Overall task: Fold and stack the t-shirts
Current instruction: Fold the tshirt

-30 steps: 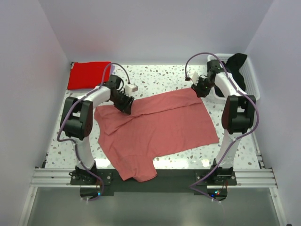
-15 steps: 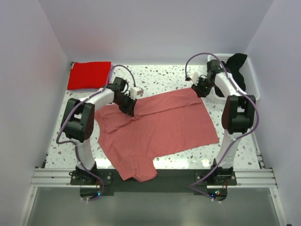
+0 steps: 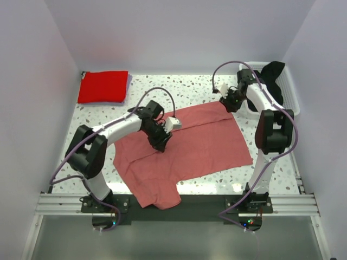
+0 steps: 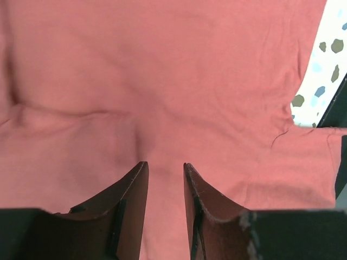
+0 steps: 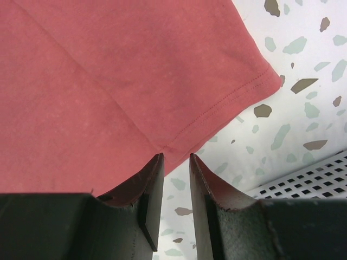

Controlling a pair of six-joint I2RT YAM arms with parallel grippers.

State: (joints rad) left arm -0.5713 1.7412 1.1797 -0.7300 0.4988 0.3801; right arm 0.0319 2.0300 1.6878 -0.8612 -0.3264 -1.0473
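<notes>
The salmon-pink t-shirt point(image 3: 200, 143) lies spread on the table, with its left sleeve side folded in. My left gripper point(image 3: 161, 143) hovers low over the shirt's left-middle; in the left wrist view point(image 4: 165, 163) its jaws stand a narrow gap apart with only pink cloth point(image 4: 162, 70) below. My right gripper point(image 3: 226, 104) sits at the shirt's far right corner; in the right wrist view point(image 5: 176, 155) its jaws are slightly apart with bare table between them, beside the hem point(image 5: 217, 108). The red t-shirt point(image 3: 103, 86) lies folded at the far left. The black t-shirt point(image 3: 272, 76) hangs in the basket.
The white slatted basket point(image 3: 290, 89) stands at the far right, close to my right arm; its wall shows in the right wrist view point(image 5: 303, 184). White walls enclose the table on three sides. A metal rail point(image 3: 179, 203) runs along the near edge.
My left gripper has moved right and nearer, from the shirt's far left edge to over its body. The right arm has not moved.
</notes>
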